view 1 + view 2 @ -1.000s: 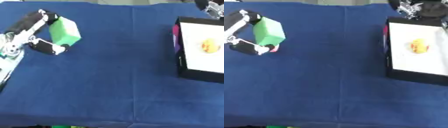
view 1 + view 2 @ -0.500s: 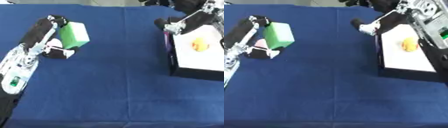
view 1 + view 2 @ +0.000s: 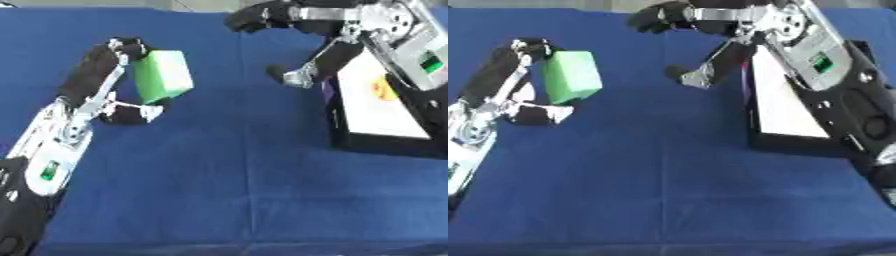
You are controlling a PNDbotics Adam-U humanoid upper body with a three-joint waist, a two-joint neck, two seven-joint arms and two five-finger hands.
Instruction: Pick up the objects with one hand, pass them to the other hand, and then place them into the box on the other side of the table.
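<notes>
Left robot hand (image 3: 109,82) grips the green rectangular block (image 3: 163,75), presenting it; right robot hand (image 3: 297,37), fingers spread, positioned to receive.

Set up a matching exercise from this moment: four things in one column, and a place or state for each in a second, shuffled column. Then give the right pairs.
Things:
1. green block
2. left hand
3. right hand
4. box

Places or states:
A. lies on the table's right side, white inside
B. open, reaching in over the table beside the box
C. curled round the block
D. held above the blue cloth, on the left

Pairs: 1-D, 2-C, 3-B, 4-A
</notes>
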